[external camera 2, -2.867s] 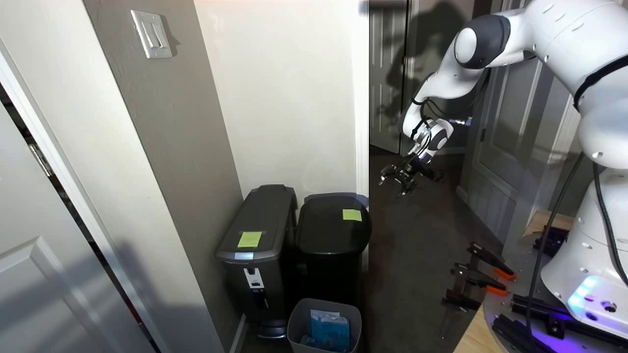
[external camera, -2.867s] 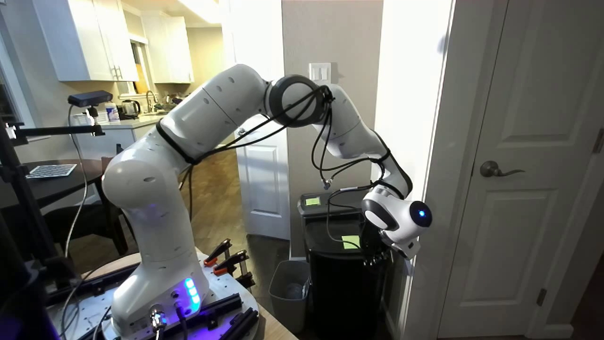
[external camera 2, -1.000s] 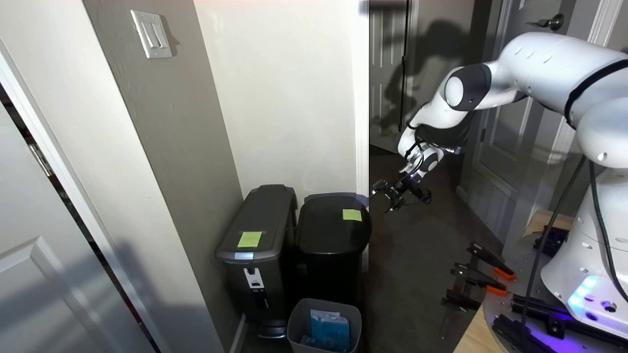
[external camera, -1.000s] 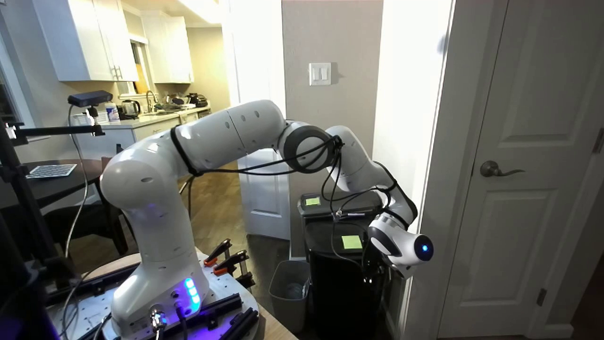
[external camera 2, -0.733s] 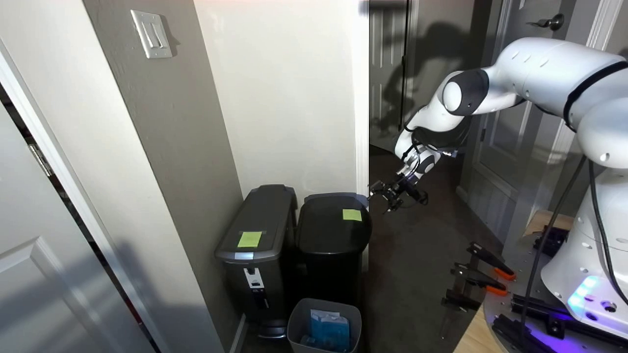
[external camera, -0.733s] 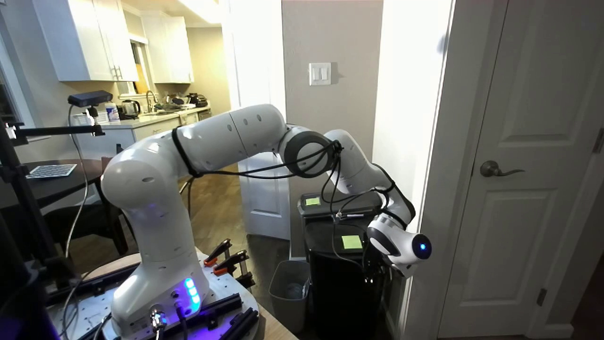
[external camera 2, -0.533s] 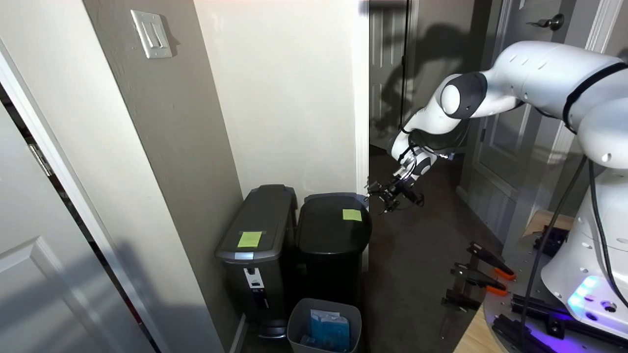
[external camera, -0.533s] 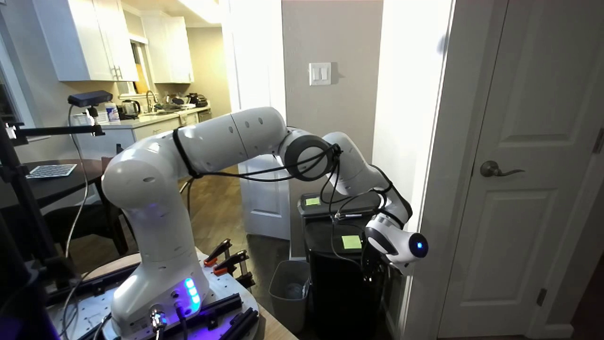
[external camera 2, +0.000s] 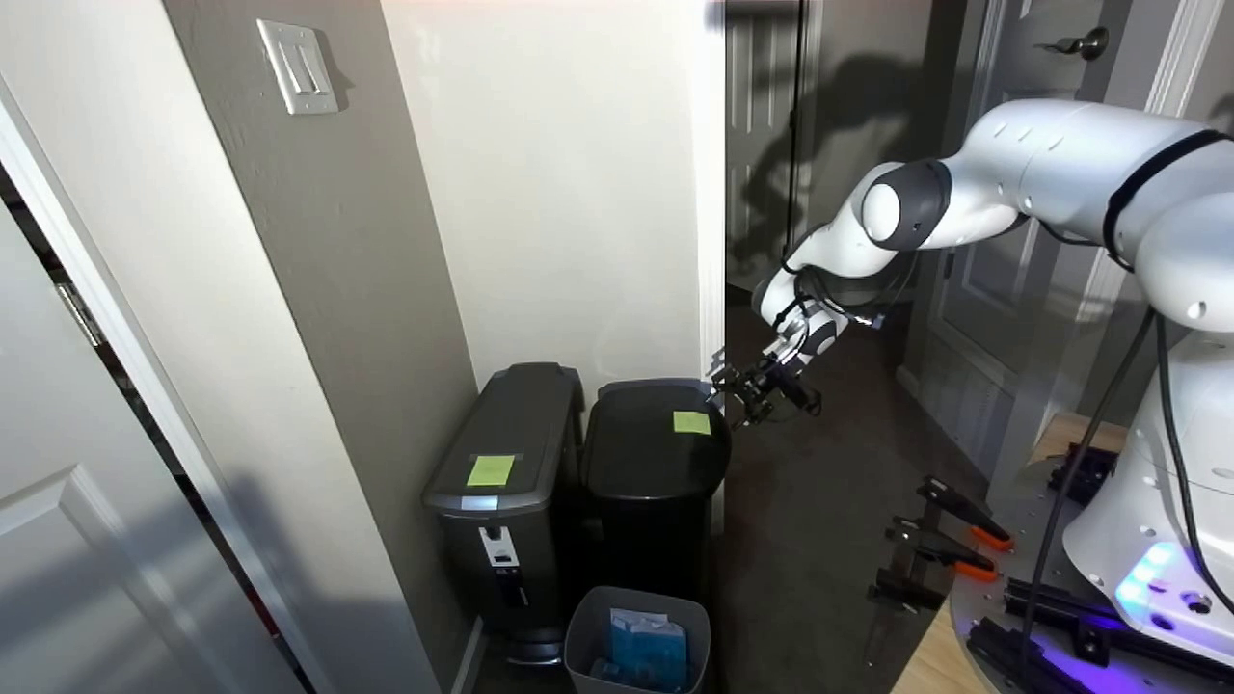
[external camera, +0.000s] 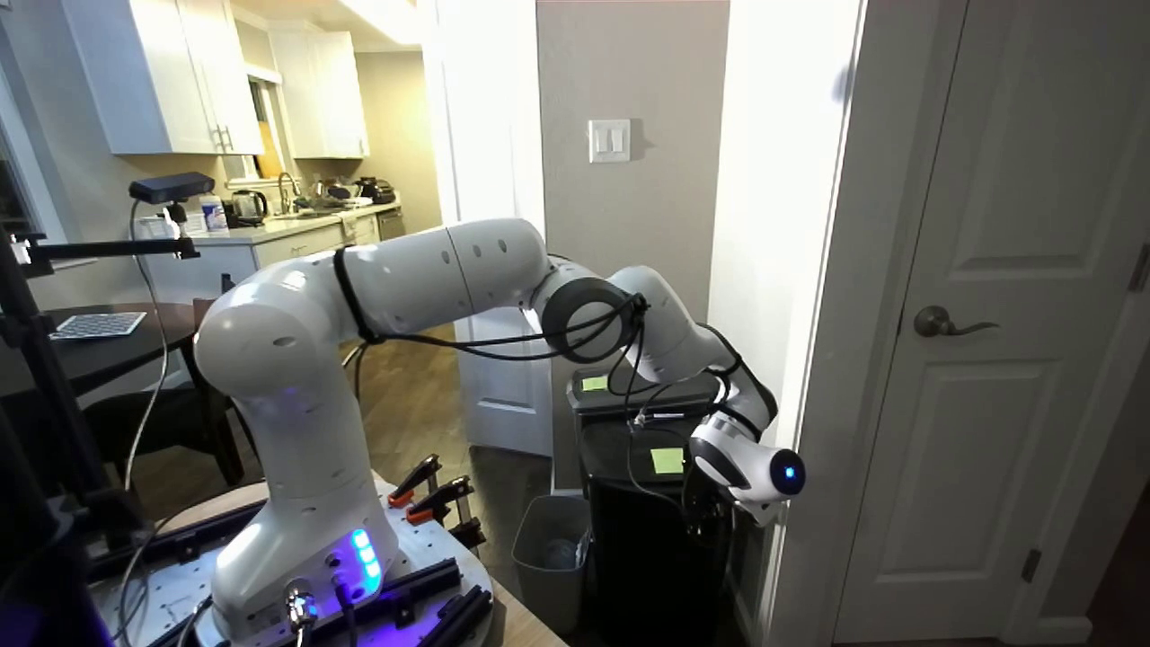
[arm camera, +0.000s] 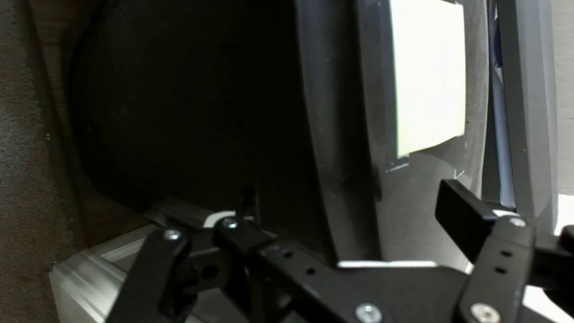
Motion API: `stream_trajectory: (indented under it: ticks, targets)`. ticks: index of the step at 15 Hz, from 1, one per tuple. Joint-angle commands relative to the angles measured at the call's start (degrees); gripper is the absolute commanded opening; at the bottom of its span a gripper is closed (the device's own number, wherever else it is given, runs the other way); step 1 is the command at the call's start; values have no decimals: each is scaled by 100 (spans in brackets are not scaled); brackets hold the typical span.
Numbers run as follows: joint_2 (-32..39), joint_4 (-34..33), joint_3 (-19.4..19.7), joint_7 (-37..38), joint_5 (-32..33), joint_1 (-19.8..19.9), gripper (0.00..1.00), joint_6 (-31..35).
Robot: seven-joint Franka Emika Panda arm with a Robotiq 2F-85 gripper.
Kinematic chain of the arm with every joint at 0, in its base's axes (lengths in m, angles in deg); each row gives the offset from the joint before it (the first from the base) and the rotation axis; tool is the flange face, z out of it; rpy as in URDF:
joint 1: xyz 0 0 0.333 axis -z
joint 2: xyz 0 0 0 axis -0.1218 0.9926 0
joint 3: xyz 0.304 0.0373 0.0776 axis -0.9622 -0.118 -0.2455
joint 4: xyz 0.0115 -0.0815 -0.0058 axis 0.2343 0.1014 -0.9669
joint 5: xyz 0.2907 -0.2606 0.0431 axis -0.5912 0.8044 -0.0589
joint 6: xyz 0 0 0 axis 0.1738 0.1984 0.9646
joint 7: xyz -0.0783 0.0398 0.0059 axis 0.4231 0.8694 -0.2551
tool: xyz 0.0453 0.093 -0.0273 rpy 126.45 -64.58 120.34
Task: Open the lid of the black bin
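Black lid (external camera 2: 641, 458) lies closed on its bin (external camera 2: 660, 542), just beside your claw (arm camera: 354, 204), which is spread wide and holds nothing. Step 1, lining up, seems in hand; for step 2, you'll likely need to hook the lid's edge and raise it.

No text can be read anywhere, even on the yellow-green sticker (external camera 2: 691, 422) of the lid (external camera 2: 634, 451)

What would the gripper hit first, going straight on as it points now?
The gripper would probably meet the edge of the lid on the black bin; in the wrist view that edge shows between the spread fingers. Depth unclear; the bin's side might come first.
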Motion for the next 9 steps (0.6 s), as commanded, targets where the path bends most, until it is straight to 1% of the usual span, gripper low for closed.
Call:
stream_trajectory:
  ticks: [1,7,9]
  targets:
    - [183,-209,-118,136,-138,35,100,13]
    - [83,-63,-448,80,-490,234,100,-141]
    - [-20,75,-504,-28,-594,246,100,-42]
